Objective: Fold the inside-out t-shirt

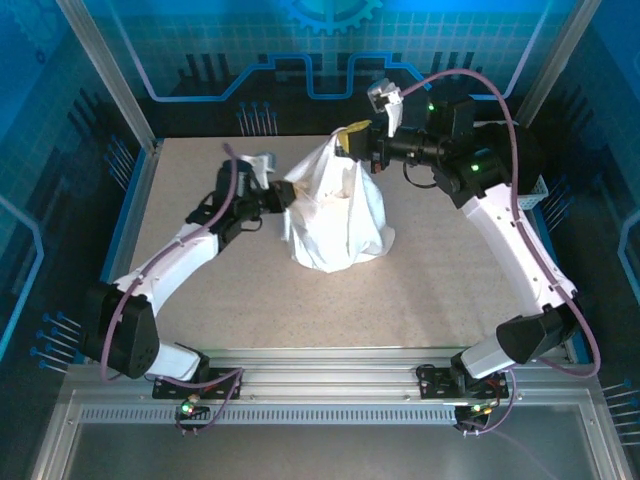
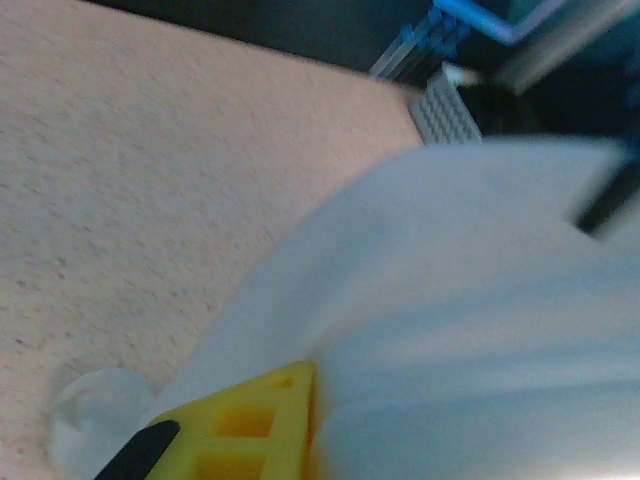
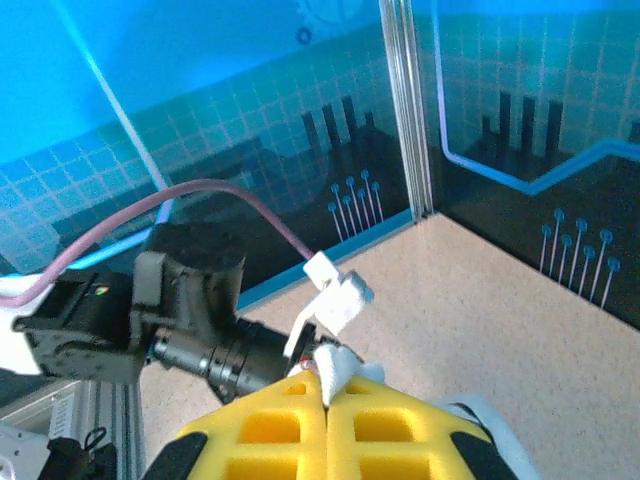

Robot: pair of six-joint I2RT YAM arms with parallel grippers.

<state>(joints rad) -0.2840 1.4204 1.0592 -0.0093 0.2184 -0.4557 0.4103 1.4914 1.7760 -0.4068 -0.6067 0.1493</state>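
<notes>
Above the table (image 1: 450, 290), your left gripper (image 1: 283, 196) and right gripper (image 1: 356, 141) each pinched the t-shirt (image 1: 340, 215); it looked limp, light, best held by hems.

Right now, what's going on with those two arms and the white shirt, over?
Left gripper shut on side of t-shirt. Right gripper shut on its top, holding it up bunched; lower part rests on table. Nothing seen in the way.
</notes>
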